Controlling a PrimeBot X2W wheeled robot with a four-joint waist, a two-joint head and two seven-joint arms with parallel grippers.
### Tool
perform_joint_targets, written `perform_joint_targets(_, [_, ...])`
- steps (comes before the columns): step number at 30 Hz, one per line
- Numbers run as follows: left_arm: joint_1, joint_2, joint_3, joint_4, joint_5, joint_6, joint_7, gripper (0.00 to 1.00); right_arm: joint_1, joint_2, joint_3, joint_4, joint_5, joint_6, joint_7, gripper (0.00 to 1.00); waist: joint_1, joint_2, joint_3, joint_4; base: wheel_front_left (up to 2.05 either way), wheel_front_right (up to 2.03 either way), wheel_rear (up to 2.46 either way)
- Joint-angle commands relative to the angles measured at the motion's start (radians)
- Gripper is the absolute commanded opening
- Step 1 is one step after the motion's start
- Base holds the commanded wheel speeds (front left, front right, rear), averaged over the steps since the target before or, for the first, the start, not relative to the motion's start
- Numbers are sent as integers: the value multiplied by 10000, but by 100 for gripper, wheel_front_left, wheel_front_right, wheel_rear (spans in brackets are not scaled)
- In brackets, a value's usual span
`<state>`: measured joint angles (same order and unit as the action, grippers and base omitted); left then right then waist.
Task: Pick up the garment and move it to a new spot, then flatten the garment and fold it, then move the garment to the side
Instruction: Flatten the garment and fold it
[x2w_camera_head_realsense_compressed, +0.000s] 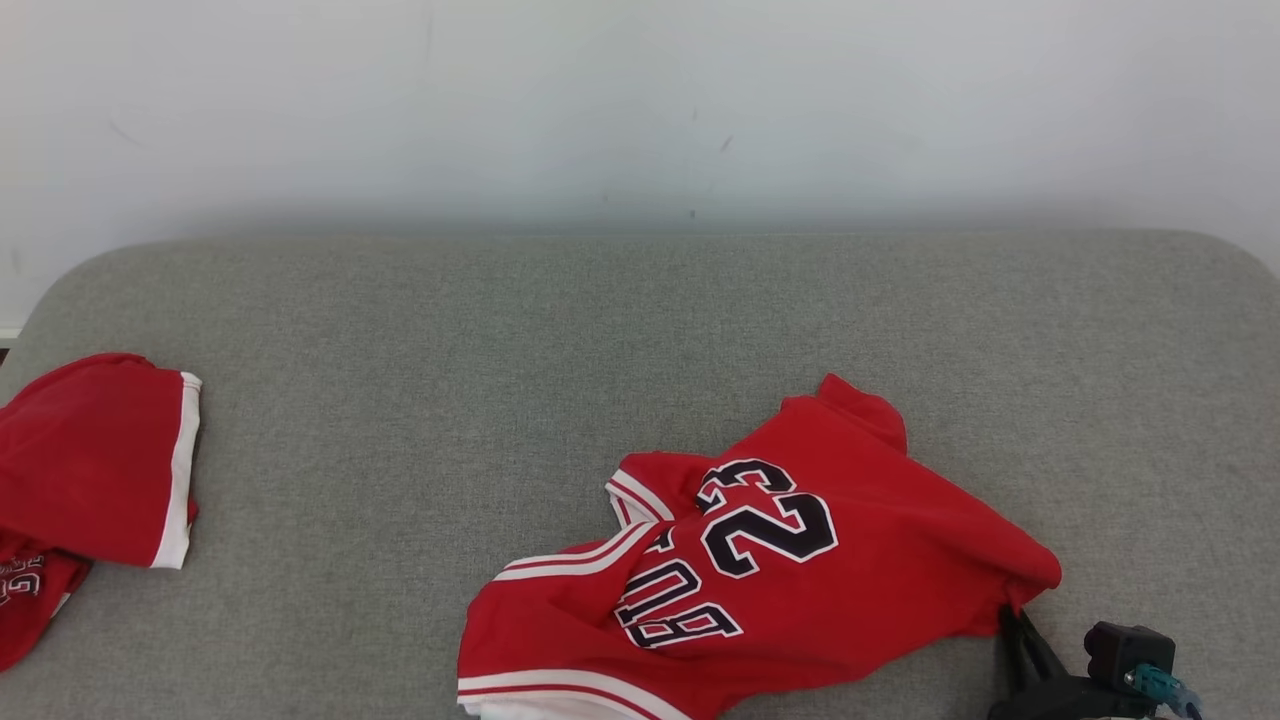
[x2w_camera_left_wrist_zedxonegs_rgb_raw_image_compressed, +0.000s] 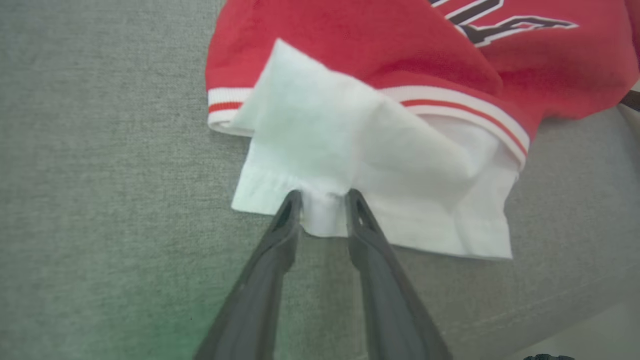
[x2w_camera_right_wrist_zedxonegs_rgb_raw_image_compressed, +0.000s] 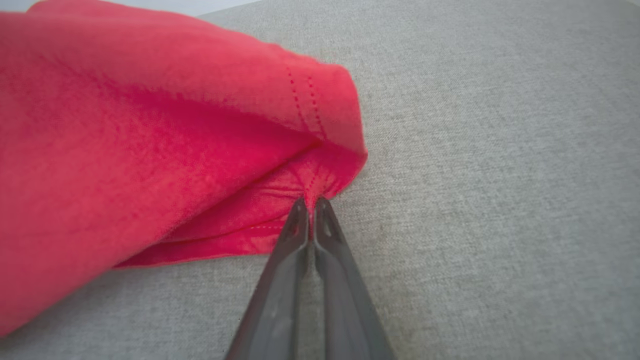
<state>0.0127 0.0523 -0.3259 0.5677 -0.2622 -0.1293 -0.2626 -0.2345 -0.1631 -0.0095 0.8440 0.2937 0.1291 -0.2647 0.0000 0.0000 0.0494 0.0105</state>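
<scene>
Head: found crumpled red garment at near right of grey table. Left wrist: caught left tool part-closed, pinching white hem (fabric between). Right wrist: caught right tool clamped tight on red corner. Judged pick-up step in hand, level two-arm lift needed next.

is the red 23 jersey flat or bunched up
Bunched up: the red jersey lies rumpled on the grey surface, a striped edge folded over its lettering.

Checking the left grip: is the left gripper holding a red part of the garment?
No, the left gripper pinches the white hem of the garment.
</scene>
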Motion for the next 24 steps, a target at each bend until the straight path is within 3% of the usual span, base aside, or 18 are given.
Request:
perform_joint_targets(1, [-67,27,-12,88,-164,-9,-26,0,24,38,9,40,41,34,5,0,0,0,-30,-6,0,0,0])
perform_joint_targets(6, [96,98,151,-124,-394,-8,-27,0,484,-76,-110,-533,91,34,1,0,0,0,-99,-4,0,0,0])
perform_joint_targets(20, [1965,181,623,-2857,-518,-9,-27,0,3151,-760,176,-3639,164,32,1,0,0,0,-189,-74,0,0,0])
perform_joint_targets(24, [2146,348,278,-2671,-789,-9,-20,0,3516,-924,78,-4151,225,26,0,0,0,0,-207,-169,0,0,0])
